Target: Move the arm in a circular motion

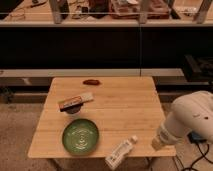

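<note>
The arm (pixel 187 116) is cream-white with thick rounded segments and a few small dark dots. It comes in from the right edge of the camera view and reaches down and left. Its narrow pale tip, the gripper (pixel 159 141), hangs over the front right corner of the wooden table (pixel 125 107). The gripper is close to the right of a small white bottle (pixel 120 152) that lies on its side at the table's front edge. Nothing shows in the gripper.
A green plate (pixel 80 135) sits at the front left. A flat snack bar (pixel 76 101) rests across a dark bowl (pixel 73 109) left of centre. A small reddish-brown item (pixel 91 82) lies near the far edge. A dark counter and shelving stand behind the table.
</note>
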You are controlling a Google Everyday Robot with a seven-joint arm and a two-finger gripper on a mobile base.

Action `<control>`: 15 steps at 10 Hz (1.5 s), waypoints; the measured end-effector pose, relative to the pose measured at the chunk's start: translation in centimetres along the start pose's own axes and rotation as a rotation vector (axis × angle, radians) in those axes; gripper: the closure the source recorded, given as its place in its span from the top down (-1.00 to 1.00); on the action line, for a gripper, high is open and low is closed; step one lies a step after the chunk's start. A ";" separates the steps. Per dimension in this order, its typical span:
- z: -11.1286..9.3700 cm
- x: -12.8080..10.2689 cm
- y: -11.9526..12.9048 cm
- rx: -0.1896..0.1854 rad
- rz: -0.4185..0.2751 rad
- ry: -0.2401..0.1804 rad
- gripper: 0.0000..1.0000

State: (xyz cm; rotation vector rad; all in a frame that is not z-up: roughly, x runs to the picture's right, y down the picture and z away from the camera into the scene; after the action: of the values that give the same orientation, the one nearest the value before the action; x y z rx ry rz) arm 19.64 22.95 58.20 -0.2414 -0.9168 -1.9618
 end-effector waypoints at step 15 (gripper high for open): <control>5.6 21.9 -4.9 -0.052 -0.321 -0.115 -1.00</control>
State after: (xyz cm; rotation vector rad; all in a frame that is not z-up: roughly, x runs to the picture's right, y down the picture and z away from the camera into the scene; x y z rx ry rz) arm 2.57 13.67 70.68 -0.2511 -1.0293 -2.2886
